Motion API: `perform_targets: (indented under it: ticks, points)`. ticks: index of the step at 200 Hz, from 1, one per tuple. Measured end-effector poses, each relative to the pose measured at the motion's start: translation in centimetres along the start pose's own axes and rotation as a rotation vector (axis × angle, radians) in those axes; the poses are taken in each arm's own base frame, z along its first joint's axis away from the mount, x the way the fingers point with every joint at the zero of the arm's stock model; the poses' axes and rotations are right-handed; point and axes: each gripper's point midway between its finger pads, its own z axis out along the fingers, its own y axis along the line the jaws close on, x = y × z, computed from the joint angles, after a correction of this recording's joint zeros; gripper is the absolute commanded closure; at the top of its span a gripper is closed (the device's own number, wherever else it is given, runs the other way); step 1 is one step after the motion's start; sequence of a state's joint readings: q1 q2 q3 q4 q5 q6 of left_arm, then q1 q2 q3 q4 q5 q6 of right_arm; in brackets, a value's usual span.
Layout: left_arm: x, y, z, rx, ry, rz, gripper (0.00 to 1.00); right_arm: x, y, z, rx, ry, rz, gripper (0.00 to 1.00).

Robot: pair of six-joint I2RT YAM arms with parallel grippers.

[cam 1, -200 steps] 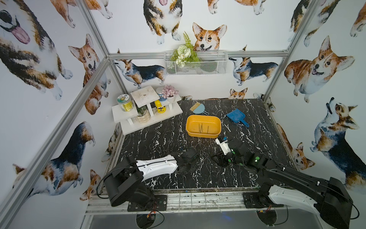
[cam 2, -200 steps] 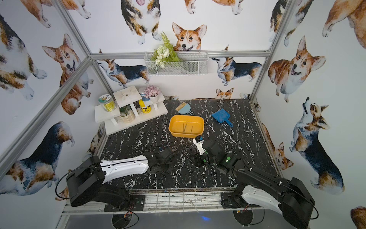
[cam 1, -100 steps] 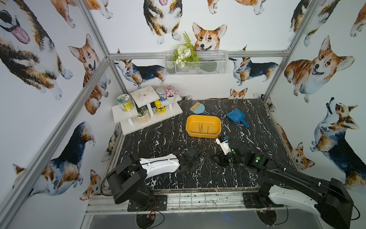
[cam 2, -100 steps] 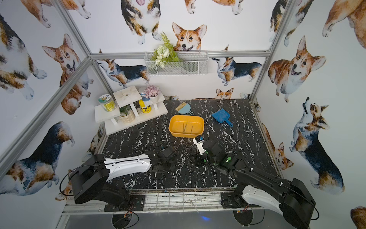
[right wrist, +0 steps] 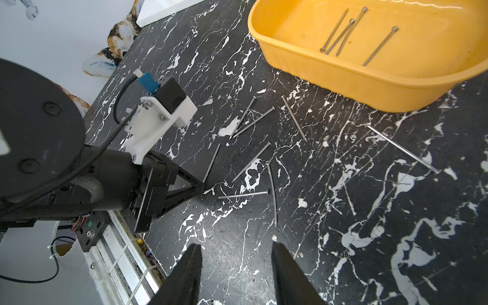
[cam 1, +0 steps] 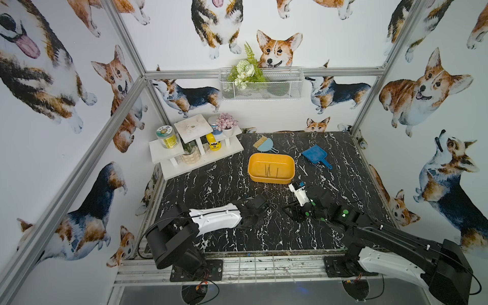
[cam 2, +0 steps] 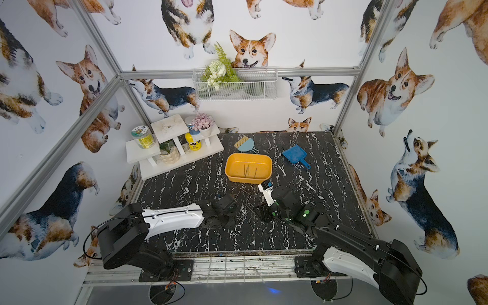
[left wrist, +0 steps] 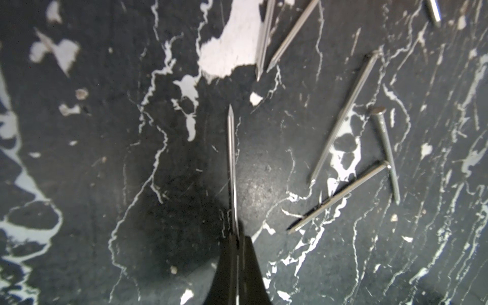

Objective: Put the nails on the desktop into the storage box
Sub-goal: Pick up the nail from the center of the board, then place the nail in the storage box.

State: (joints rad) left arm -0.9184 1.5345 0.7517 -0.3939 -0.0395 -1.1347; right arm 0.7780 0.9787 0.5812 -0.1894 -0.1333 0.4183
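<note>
The left gripper is seen clenched on a nail. The nail is held at one end between the two fingertips, and its sharp point is directed straight ahead of the gripper. It is kept low over the desktop (whether it is lifted or touching cannot be told from these views). A dark shadow is cast on the desktop just beside the fingertips.

Between the two grippers, more nails are scattered flat on the desktop. Some of them are touching or crossing, and the nearest one is found just beside the left fingertips.

The right gripper is released: its jaws are spread apart and nothing is seen between them. Only bare desktop is found under them, and the scattered nails lie a little ahead of it.

Beyond these nails, farther from both grippers, the box is placed on the desktop, and four nails are seen lying on its floor. In both top views the box is found well apart from the left gripper and nearer to the right one.
</note>
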Motion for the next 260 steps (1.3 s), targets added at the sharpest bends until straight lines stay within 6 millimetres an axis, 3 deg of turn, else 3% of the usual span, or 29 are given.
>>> perform_targets:
  ticks: [26, 68, 119, 144, 191, 231, 260]
  points:
    - [0.4, 0.2, -0.4, 0.005, 0.012, 0.0, 1.0, 0.0, 0.0, 0.0, 0.0, 0.0, 0.0, 0.51]
    - [1.5, 2.5, -2.0, -0.026, 0.027, -0.021, 1.0, 0.0, 0.0, 0.0, -0.001, -0.001, 0.0, 0.51]
    - [-0.2, 2.7, -4.9, 0.02, -0.044, -0.073, 1.0, 0.2, -0.1, 0.0, 0.003, 0.001, -0.002, 0.51]
    - [-2.7, 2.2, -6.9, 0.05, -0.093, -0.105, 1.0, 0.2, -0.2, 0.1, 0.006, 0.003, -0.001, 0.51]
    - [-9.5, -0.5, -10.1, 0.088, -0.176, -0.1, 1.0, -0.3, -1.1, 0.1, 0.03, -0.004, 0.012, 0.51]
    - [-14.2, -4.0, -10.3, 0.094, -0.18, -0.024, 1.0, -1.8, -2.7, -0.7, 0.05, -0.048, 0.051, 0.51]
    - [-16.9, -6.3, -8.7, 0.091, -0.157, 0.028, 1.0, -2.9, -3.1, -1.3, 0.056, -0.076, 0.048, 0.51]
